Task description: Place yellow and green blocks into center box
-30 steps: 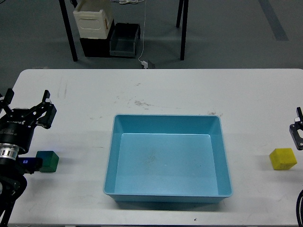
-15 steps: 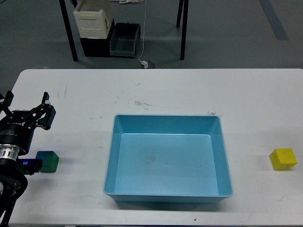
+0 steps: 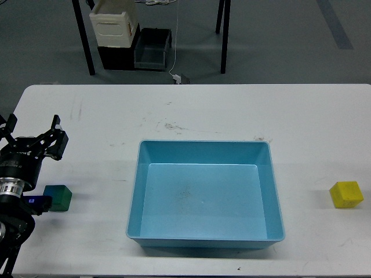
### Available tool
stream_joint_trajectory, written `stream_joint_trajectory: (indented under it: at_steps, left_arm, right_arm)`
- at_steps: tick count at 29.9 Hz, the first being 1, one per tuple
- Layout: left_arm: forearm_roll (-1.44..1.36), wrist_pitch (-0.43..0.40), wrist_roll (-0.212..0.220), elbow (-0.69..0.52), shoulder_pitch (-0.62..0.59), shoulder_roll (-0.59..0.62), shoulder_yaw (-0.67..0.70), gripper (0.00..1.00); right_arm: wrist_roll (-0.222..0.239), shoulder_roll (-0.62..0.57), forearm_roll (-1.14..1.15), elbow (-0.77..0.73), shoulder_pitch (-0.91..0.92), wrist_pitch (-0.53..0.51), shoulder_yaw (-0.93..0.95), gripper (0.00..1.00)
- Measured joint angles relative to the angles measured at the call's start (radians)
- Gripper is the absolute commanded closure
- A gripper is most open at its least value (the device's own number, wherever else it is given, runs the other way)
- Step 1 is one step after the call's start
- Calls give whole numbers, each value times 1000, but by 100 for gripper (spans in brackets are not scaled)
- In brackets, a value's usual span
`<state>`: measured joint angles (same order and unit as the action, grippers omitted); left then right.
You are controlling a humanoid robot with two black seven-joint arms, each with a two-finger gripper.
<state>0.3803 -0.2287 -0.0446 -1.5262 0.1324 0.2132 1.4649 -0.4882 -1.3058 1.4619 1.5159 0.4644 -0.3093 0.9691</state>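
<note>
The left gripper (image 3: 32,138) stands at the left edge of the table (image 3: 203,110), fingers spread and holding nothing. The green block (image 3: 58,197) sits just near of it, right beside the wrist and partly masked by the arm. That crowding looks like the main hazard: a descent from this pose could catch the block with the wrist or one finger and shove it toward the table's left edge, or tip it rather than straddle it. The right gripper is out of view, so its fingers cannot be judged. The yellow block (image 3: 346,194) lies alone near the right edge, well apart from the box (image 3: 134,191), and a glancing touch there could push it off. The box is empty and sits near the front edge; a block dropped on its rim could bounce out.

The table is white and matte, scuffed with grey marks on the far side. Beyond it, a grey floor, black table legs (image 3: 84,37), a cream container (image 3: 113,24) on dark bins (image 3: 152,49), and a thin cable (image 3: 175,40) hanging down.
</note>
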Motion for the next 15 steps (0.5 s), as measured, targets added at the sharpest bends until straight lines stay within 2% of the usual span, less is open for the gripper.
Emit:
stream_joint_trajectory:
  at_steps: [6,15]
  left_arm:
    - [1,-1,0,15,-3,-1,0,0]
    - [2,-1,0,28,-19,-3,-4,0]
  right_arm:
    - [-1,-50,113,24,25,-6,-194,0]
    - [-1,-73,133,23,19,-6,-390,0]
